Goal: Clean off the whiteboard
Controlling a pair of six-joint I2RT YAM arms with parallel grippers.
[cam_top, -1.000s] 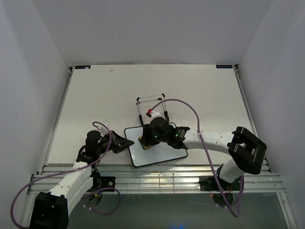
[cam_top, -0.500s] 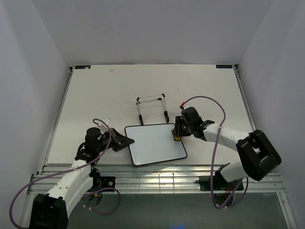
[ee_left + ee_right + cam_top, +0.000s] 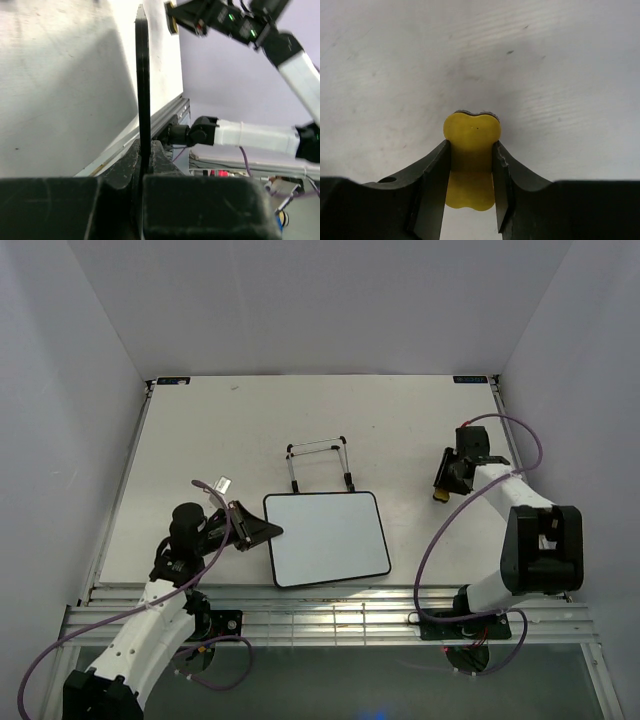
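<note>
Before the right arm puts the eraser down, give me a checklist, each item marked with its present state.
1. Board wiped: the whiteboard shows no marks in the top view. Ok.
2. Board held: the left gripper is shut on the whiteboard's left edge. Ok.
3. Eraser secure: the eraser sits squeezed between the right gripper fingers. Ok.
4. Right gripper off the board: it is well to the board's right, over bare table. Ok.
5. Eraser touching the table: cannot tell.
6. Wire stand out of the way: it stands beyond the board's far edge, apart from both grippers. Ok.
</note>
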